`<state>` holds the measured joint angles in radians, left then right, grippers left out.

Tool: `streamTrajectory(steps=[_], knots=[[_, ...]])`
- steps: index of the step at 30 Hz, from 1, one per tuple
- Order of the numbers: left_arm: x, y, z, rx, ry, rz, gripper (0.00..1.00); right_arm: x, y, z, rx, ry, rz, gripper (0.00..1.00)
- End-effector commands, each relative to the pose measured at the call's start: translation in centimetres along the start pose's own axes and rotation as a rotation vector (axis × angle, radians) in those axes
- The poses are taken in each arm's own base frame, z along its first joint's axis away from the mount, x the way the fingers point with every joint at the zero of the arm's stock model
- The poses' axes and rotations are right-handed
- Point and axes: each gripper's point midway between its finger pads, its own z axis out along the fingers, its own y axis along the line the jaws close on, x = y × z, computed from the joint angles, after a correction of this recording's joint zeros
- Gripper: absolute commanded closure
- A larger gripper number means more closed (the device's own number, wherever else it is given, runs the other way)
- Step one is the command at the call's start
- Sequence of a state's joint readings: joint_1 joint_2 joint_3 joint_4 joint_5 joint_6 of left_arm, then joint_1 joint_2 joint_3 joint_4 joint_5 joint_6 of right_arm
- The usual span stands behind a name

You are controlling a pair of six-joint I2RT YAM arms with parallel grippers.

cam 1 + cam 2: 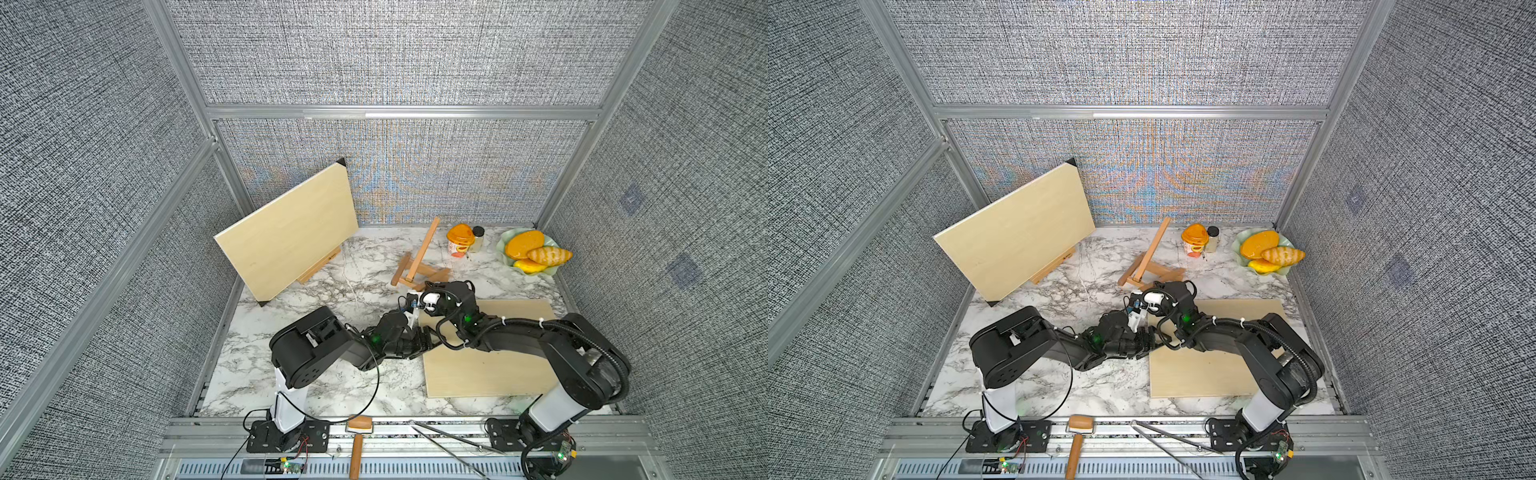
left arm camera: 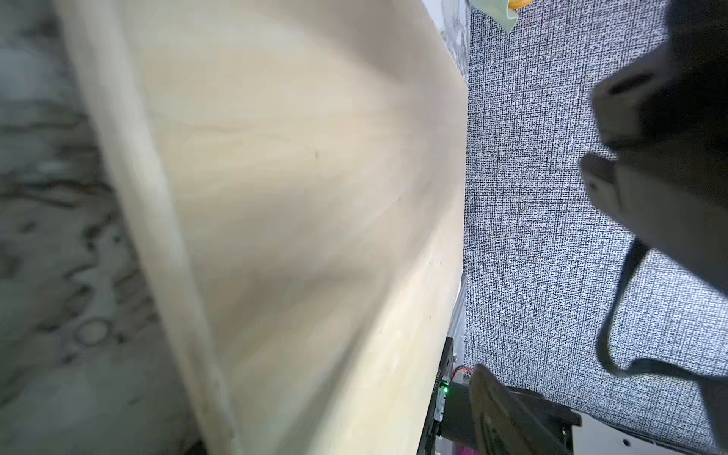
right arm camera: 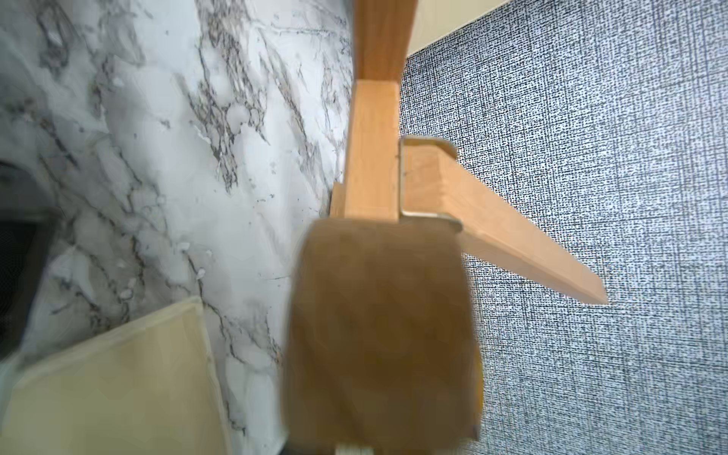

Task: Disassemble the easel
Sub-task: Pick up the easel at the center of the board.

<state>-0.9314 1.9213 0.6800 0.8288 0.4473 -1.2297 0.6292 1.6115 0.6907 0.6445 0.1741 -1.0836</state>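
Observation:
The small wooden easel [image 1: 419, 259] [image 1: 1148, 259] stands bare on the marble table, its mast leaning toward the back wall. My right gripper [image 1: 430, 287] [image 1: 1156, 287] is at the easel's near base, shut on a wooden part of it [image 3: 378, 335] that fills the right wrist view. Beyond it show the mast [image 3: 372, 165] and the hinged rear leg [image 3: 504, 236]. A pale board [image 1: 490, 370] [image 2: 295, 197] lies flat under both arms. My left gripper [image 1: 428, 338] is at the board's left edge, open. One of its fingers [image 2: 500, 409] stands apart from the board.
A second easel [image 1: 318, 266] at back left holds a large canvas [image 1: 291, 228]. At back right are an orange cup [image 1: 460, 240], a small jar [image 1: 478, 238] and a green plate [image 1: 505, 239] of bread. A roller [image 1: 358, 436] and tongs [image 1: 449, 444] lie on the front rail.

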Motion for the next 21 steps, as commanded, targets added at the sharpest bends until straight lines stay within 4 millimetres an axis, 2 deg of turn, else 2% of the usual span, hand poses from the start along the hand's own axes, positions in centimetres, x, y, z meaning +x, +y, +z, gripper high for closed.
streamTrajectory(steps=[1,12,17,21], knots=[[-0.3,1.4,-0.6,-0.057,-0.02,0.0,0.24,-1.6,-2.3,-0.2,0.047,-0.053,0.139,1.0],[-2.2,1.5,-4.6,-0.224,-0.096,0.11,0.23,-2.4,-6.8,-1.2,0.148,-0.051,0.4,1.0],[-3.7,1.5,-7.6,-0.374,-0.128,0.158,0.23,-3.0,-8.5,-1.8,0.151,-0.063,0.514,1.0],[-5.4,0.4,-10.0,-0.522,-0.152,0.269,0.22,-3.9,-9.9,-2.5,0.14,-0.081,0.603,1.0]])
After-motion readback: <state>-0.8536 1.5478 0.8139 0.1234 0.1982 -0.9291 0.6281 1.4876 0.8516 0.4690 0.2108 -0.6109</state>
